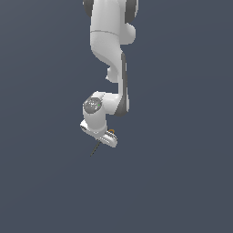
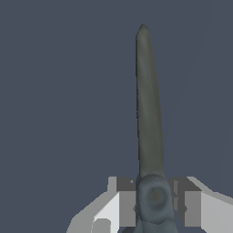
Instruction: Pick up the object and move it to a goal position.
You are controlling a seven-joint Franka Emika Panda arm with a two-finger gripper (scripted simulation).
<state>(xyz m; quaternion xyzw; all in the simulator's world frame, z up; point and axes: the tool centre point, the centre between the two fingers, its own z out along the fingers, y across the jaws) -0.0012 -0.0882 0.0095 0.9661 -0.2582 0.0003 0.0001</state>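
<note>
The biggest thing in front of me is the white Panda arm (image 1: 109,54), coming down from the top of the exterior view and folding at the wrist so that its hand hangs low over the flat grey floor (image 1: 182,182). Under that sits the gripper (image 2: 154,202), and the wrist view shows its 2 pale fingers (image 2: 125,202) closed in tight against the pivot of the scissors (image 2: 149,113), 1 on each side, with no gap showing between pad and metal. So the fingers are nearly together and they have the scissors by the joint. The dark blades run straight out away from the hand, closed on each other and tapering to a tip. In the exterior view the same blades (image 1: 95,148) poke out thin and slanted below the hand toward the exterior view's left, and a speck of orange handle (image 1: 111,132) peeks out on the other side. Whether the blade tip is touching the floor or just clear of it I can't tell. No goal marker is visible. My guess is that the grasp is made and the carry is the step in hand; what comes next would want a steady lift and a smooth move, since so slim a thing pinched at 1 point could swivel between the pads.
</note>
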